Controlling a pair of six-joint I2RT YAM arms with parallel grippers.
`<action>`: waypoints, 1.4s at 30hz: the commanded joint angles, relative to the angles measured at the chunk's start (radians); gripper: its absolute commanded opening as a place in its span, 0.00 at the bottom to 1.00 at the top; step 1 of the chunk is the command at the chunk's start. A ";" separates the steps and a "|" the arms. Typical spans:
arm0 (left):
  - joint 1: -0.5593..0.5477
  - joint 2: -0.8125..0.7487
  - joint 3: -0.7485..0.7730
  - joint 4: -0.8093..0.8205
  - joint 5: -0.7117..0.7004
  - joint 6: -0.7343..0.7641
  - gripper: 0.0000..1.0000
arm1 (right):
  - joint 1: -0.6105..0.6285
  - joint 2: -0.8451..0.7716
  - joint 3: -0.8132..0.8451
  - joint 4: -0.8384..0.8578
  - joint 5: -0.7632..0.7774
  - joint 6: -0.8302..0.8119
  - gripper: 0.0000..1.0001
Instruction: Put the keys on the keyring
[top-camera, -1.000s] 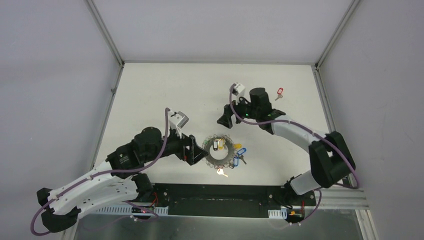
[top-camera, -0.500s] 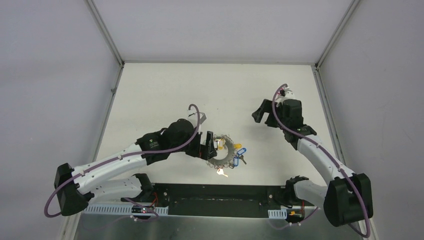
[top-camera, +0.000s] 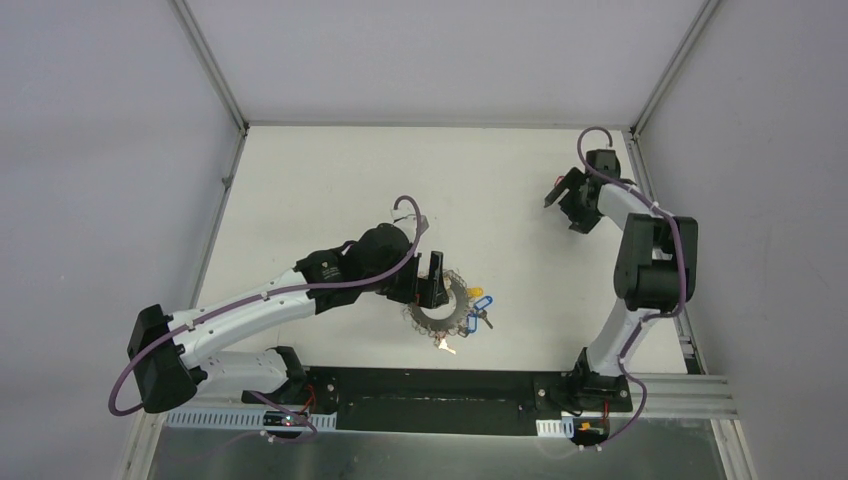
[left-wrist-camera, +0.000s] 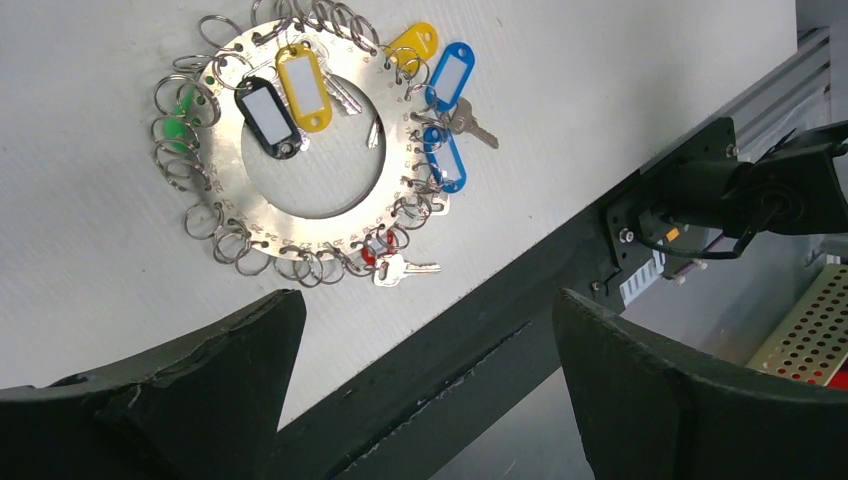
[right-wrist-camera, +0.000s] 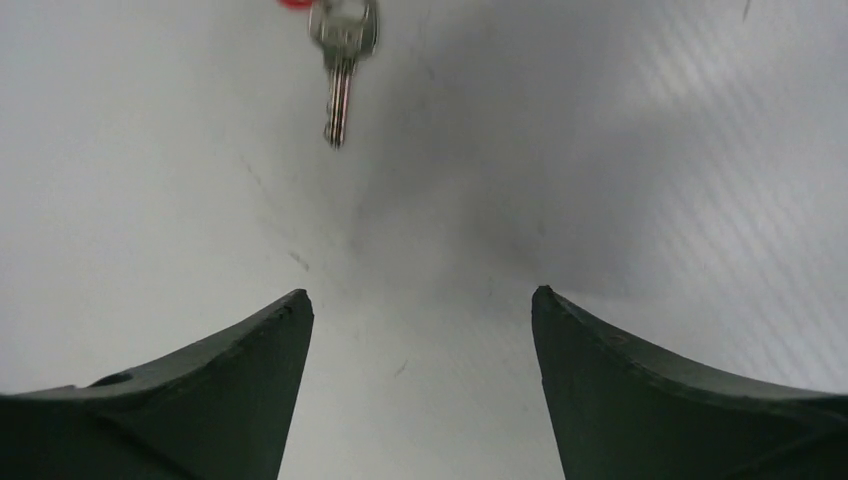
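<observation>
- Large dark grey metal keyring (left-wrist-camera: 310, 235), flat on the white table (top-camera: 330, 190), in the middle of its near part, just short of the black rail (top-camera: 430, 385) along the near edge.
- Fringed all round with small silver split rings (left-wrist-camera: 172, 160).
- On and around the keyring, small silver keys (left-wrist-camera: 462, 118) with oval plastic tags:
  - black tag (left-wrist-camera: 267, 117) and yellow tag (left-wrist-camera: 303, 87) side by side across the central hole;
  - second yellow tag (left-wrist-camera: 415, 42) and two blue tags (left-wrist-camera: 453, 75) outside the rim on the right;
  - green tag (left-wrist-camera: 180, 105) at the left rim, partly under the split rings;
  - small red tag (left-wrist-camera: 375, 250) with its key at the near rim.
- Left gripper (top-camera: 432, 282) over the left edge of the keyring, fingers spread wide, nothing between them; in the wrist view, keyring beyond both fingertips and clear of them.
- Right gripper (top-camera: 562, 195) at the far right of the table, well apart from the keyring, jaws wide open and empty, aimed down at bare table.
- One loose silver key (right-wrist-camera: 343, 60), flat on the table just beyond the right gripper's open fingers, touched by neither; only a sliver of its red tag visible at the top edge of the right wrist view.
</observation>
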 joint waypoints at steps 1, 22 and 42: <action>0.004 -0.007 0.021 0.014 -0.012 -0.054 0.99 | -0.032 0.136 0.195 -0.046 0.020 0.000 0.78; 0.006 -0.089 -0.063 0.011 -0.059 -0.071 0.99 | -0.033 0.546 0.681 -0.237 0.009 -0.133 0.26; 0.007 -0.207 -0.076 -0.048 -0.135 -0.070 0.99 | 0.060 0.111 0.004 -0.103 -0.264 -0.078 0.01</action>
